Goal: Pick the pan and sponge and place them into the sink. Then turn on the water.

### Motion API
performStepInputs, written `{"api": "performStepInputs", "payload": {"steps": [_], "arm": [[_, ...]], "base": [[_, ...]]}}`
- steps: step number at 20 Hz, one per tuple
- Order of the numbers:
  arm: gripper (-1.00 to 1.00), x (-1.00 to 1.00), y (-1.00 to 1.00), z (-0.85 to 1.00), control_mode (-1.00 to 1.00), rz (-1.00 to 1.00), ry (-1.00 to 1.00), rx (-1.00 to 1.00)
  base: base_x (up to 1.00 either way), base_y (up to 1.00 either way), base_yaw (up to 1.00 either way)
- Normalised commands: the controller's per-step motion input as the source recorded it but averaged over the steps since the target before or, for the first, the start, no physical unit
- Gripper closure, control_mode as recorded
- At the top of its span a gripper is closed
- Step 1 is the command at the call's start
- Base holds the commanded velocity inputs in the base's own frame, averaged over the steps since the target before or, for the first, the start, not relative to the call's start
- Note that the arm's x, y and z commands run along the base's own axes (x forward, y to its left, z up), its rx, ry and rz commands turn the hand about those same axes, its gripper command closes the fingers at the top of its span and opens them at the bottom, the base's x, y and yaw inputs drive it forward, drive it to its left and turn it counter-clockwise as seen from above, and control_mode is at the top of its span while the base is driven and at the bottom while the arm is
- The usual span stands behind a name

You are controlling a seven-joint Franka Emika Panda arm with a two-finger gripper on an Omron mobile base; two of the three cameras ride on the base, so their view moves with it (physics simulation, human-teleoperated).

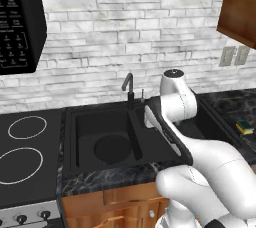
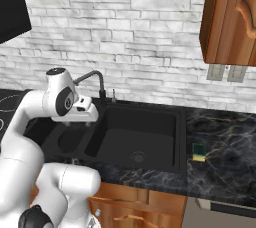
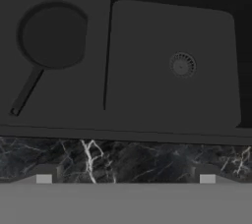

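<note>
Left base view: sitting flat in the left bowl of the wide matte black double sink [image 1: 70, 137], the round shallow black pan [image 1: 113, 149]. Rising behind the middle wall, the thin black curved tap [image 1: 129, 88]. Lying on the dark marble counter [image 1: 100, 178] far to the right, close beside the sink, the small yellow sponge with the dark green top [image 1: 244, 127]. Bending over the right bowl and covering much of it, the white arm. Showing at the left edge, next to the sink, the flat black stove with white rings [image 1: 22, 147].

Right base view: leaning over the left bowl, the white arm, with the tap beside it. Lying open and bare, the right bowl with its round drain [image 2: 138, 157]. Resting on the counter just past the sink's right rim, the sponge.

Hand view: looking down at both bowls, with the two-finger gripper [image 3: 125, 179] standing wide apart, holding nothing and touching nothing. Peeking up at the bottom, over the marble front edge, its two small tips. Lying in the left bowl, the pan, with its thin handle [image 3: 27, 90] pointing toward the near corner.
</note>
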Motion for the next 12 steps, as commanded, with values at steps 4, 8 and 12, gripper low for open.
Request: {"api": "performStepInputs", "payload": {"steps": [4, 8, 12], "arm": [[-1.00, -0.09, -0.34, 0.04, -1.00, 0.07, -0.04, 0.00], [-1.00, -0.09, -0.37, 0.10, -1.00, 0.04, -0.03, 0.00], [-1.00, -0.04, -0.40, 0.10, -1.00, 0.05, -0.01, 0.01]], "base": [[0.00, 0.00, 0.00], [0.00, 0.00, 0.00], [0.00, 0.00, 0.00]]}}
